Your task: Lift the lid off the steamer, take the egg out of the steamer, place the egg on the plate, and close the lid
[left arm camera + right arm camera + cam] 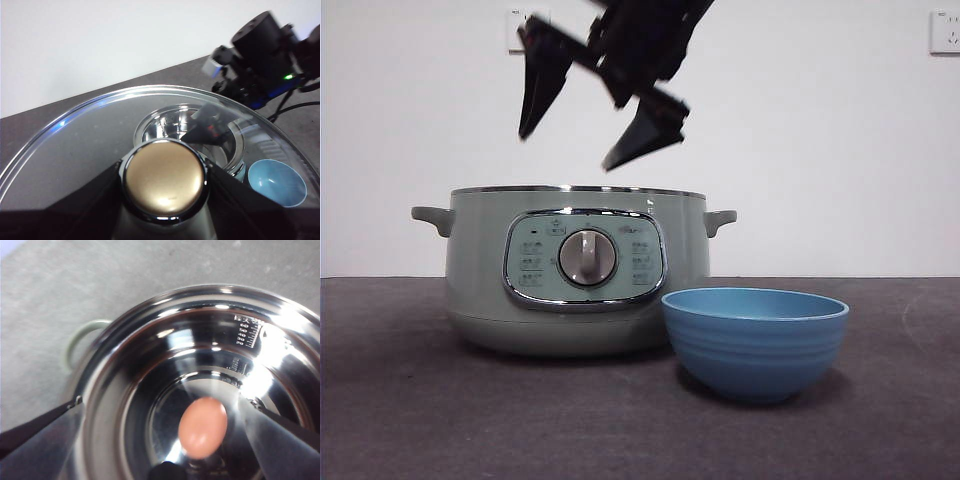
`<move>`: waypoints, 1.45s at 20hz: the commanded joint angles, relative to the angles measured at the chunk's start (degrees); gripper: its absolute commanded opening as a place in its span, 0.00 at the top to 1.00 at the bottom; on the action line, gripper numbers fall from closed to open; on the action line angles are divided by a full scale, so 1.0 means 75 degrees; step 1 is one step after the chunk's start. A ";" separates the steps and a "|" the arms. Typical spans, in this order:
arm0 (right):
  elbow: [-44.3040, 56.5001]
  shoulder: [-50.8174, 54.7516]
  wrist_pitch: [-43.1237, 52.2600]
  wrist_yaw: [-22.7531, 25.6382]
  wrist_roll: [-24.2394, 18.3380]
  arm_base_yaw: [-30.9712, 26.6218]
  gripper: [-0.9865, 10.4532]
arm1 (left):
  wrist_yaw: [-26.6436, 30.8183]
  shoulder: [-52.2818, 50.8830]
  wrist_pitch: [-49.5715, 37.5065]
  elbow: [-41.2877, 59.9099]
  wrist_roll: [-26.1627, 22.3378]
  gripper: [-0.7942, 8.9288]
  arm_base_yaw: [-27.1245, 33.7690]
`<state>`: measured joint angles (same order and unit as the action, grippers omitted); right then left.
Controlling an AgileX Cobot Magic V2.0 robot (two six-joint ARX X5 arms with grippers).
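A smooth, pinkish egg (202,427) lies low and centre in the right wrist view, at the bottom of the steamer's (480,270) polished steel bowl. It is probably light, brittle and slippery, best pinched gently across its middle. The right gripper (590,112) hovers above, jaws open. The left gripper (165,182) clamps the glass lid's (75,150) knob. A ridged blue plate (756,342) sits lower right on the counter (400,420).

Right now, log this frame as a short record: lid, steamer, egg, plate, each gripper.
lid: off the steamer, held by its knob
steamer: open, on the table
egg: on the steamer's bottom
plate: empty, beside the steamer
left gripper: shut on the knob
right gripper: open, above the steamer
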<state>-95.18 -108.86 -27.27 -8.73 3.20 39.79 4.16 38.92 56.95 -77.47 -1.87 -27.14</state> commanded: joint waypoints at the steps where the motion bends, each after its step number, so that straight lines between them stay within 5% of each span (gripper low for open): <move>1: -0.0128 -0.0446 0.0000 0.0160 -0.0047 0.0017 0.37 | 0.0003 -0.0082 -0.0382 -0.0096 0.0047 0.93 -0.0020; 15: -0.0128 -0.1612 0.0201 0.0793 -0.0291 0.0017 0.37 | -0.0023 -0.0082 -0.0376 -0.0096 -0.0017 0.93 -0.0020; 20: -0.0128 -0.1883 0.0166 0.0819 -0.0286 0.0017 0.45 | -0.0020 -0.0082 -0.0376 -0.0096 -0.0047 0.93 -0.0020; 25: -0.0128 -0.1915 0.0262 0.0761 -0.0271 0.0020 0.93 | -0.0017 -0.0082 -0.0370 -0.0096 -0.0047 0.93 -0.0020; 29: -0.0137 -0.1489 0.0376 0.0801 -0.0300 0.0108 0.92 | -0.0020 -0.0082 -0.0353 -0.0096 -0.0044 0.93 -0.0020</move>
<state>-96.09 -120.81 -25.28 -2.83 1.41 40.29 3.97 38.87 56.99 -77.47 -1.91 -27.16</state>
